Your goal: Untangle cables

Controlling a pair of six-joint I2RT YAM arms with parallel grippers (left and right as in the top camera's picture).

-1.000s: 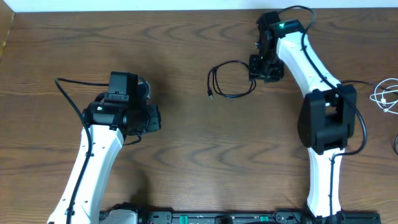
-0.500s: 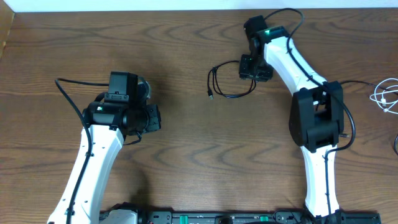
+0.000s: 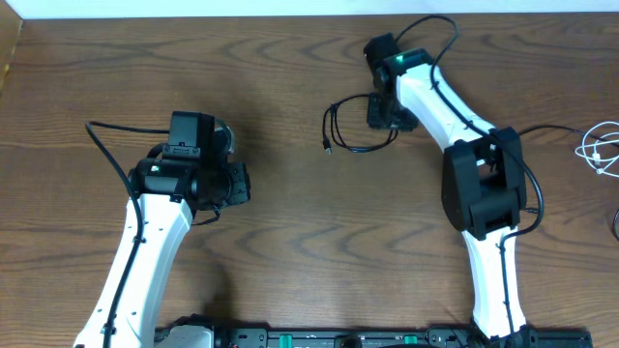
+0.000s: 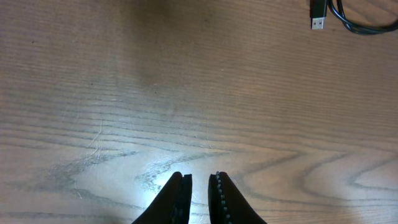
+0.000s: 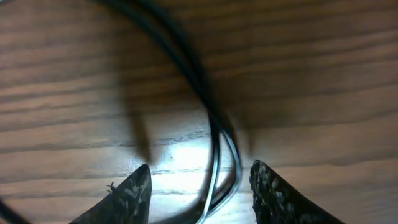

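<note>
The left gripper sits left of the middle. Its two black jaws are almost together, with a thin gap and nothing in them. The brown wooden bench is under it. Near the middle, towards the back, lies the black cable, with a small plug at its end.

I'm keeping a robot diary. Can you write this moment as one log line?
right gripper: open, straddling black cable | left gripper: shut, empty, over table | white cable: far right, untouched
</note>
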